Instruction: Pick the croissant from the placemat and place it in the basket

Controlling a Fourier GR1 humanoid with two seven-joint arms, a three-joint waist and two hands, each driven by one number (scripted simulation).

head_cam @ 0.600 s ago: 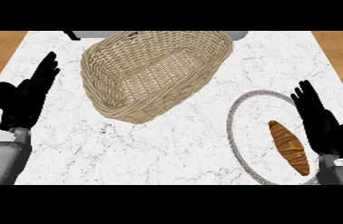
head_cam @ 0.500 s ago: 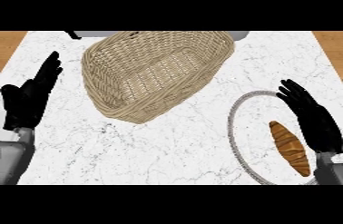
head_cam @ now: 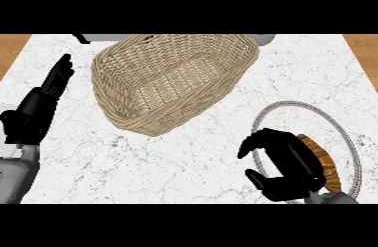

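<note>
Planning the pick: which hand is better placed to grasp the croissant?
The right hand: it hangs directly over the croissant on the placemat. The left hand rests open to the left of the basket.

Counter: you have white, grey-veined marble (head_cam: pixel 184 166) under and all around the fingertips (head_cam: pixel 65 61) of the left hand (head_cam: pixel 29 118) | Wood: a brown strip (head_cam: pixel 13 46) just left of those fingertips, another (head_cam: pixel 362 43) far to their right | Far edge: a small dark object (head_cam: pixel 83 38) just beyond the fingertips; a grey object (head_cam: pixel 264 39) well to their right, too cut off to identify
</note>
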